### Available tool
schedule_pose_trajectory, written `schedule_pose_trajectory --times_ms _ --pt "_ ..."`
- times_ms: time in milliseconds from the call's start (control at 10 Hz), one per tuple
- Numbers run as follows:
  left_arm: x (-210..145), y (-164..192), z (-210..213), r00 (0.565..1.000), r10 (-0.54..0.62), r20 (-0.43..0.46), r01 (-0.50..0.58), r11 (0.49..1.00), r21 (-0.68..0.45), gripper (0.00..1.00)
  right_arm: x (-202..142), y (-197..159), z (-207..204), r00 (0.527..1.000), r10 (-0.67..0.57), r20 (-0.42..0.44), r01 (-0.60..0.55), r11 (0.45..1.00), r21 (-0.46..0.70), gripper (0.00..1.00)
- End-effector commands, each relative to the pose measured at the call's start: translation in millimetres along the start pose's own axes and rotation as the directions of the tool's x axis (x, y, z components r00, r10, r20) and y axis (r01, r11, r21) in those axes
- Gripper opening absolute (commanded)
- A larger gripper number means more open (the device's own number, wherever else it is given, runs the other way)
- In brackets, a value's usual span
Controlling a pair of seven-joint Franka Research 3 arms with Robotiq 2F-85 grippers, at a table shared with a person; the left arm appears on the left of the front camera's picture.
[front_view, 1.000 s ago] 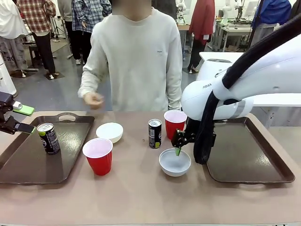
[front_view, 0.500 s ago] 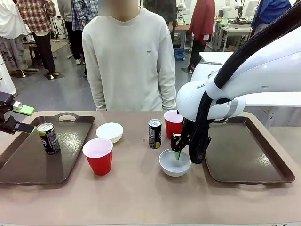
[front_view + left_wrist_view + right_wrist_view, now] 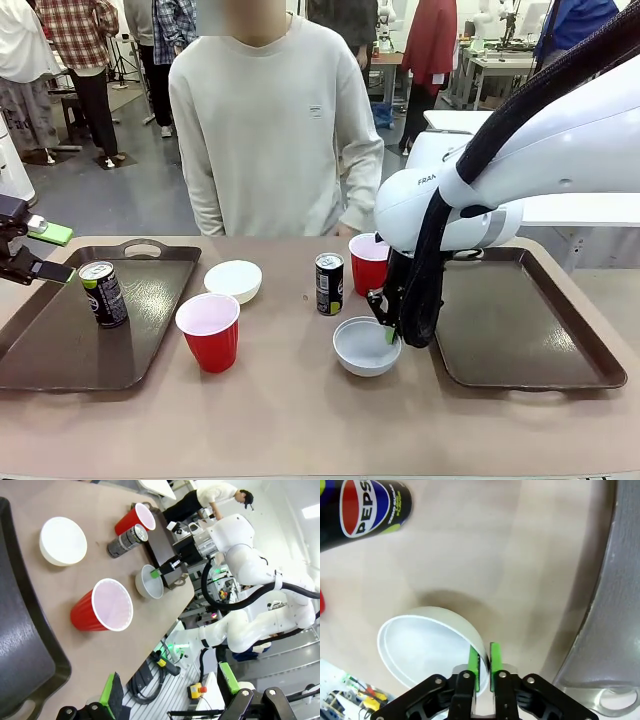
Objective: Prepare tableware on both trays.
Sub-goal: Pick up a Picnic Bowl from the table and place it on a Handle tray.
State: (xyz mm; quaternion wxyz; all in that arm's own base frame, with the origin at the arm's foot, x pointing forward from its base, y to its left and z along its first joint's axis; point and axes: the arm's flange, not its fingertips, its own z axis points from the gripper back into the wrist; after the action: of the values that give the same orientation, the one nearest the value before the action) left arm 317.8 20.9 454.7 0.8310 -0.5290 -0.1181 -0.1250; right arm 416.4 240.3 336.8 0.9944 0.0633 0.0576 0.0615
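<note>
Tan table (image 3: 300,420): right tool (image 3: 483,667) grips rim of white bowl (image 3: 422,647) beside tray (image 3: 615,605).

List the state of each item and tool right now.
near bowl, rim pinched by right tool.
right tool, shut on near bowl.
left tool, open.
far bowl, upright on table.
left can, upright on left tray.
centre can, upright on table.
near red cup, upright, empty.
far red cup, upright.
</note>
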Motion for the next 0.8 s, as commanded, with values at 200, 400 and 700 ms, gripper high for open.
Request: schedule_pose_trajectory --times_ms 200,400,700 --pt "0.5 -0.2 -0.4 1.0 -0.009 0.003 0.009 1.0 -0.008 1.0 -7.9 -2.8 3.7 0.996 -0.005 -0.094 0.006 1.0 0.013 0.0" --pt "0.5 -0.2 -0.4 1.0 -0.009 0.003 0.009 1.0 -0.008 1.0 -98.0 -14.7 36.0 0.94 -0.05 -0.339 0.082 0.993 0.081 0.0" --pt "0.5 -0.2 -0.4 1.0 -0.009 0.003 0.009 1.0 -0.008 1.0 -160.8 -38.1 47.2 0.938 -0.098 -0.332 0.159 0.974 0.16 0.0"
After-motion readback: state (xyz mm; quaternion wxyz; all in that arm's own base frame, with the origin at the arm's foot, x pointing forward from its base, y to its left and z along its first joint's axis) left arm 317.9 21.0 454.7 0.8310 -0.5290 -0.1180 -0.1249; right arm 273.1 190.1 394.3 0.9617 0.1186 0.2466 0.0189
